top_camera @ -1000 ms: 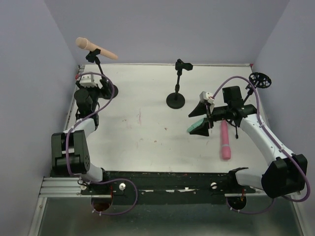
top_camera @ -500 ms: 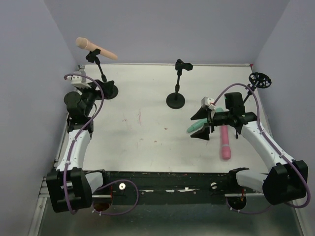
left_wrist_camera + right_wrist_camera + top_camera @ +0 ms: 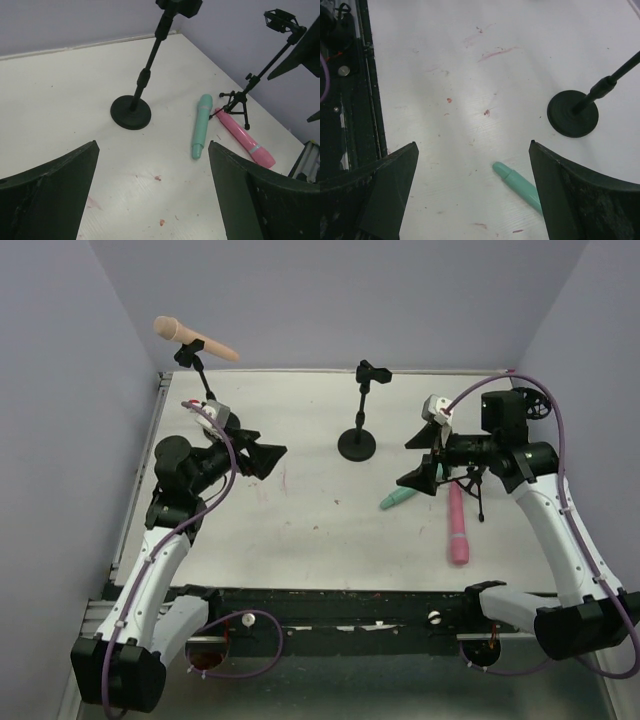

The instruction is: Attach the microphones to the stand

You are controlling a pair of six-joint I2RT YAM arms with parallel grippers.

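Two microphones were found flat on the counter (image 3: 300, 530). The mint microphone (image 3: 400, 499) was seen just below the right end effector (image 3: 414, 458), its long axis slanting left to right, the pink microphone (image 3: 458, 525) beside it. Both end effectors were spread empty, the left end effector (image 3: 268, 456) well apart.

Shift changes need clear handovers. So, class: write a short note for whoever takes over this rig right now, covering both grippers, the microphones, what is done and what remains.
Left gripper: open, empty, above the table.
Right gripper: open, empty, hovering by the mint microphone.
Done: the peach microphone is clipped in the left stand.
The mint microphone and pink microphone lie on the table by the tripod stand.
Left to do: mount those two. The middle stand and the tripod stand are empty.
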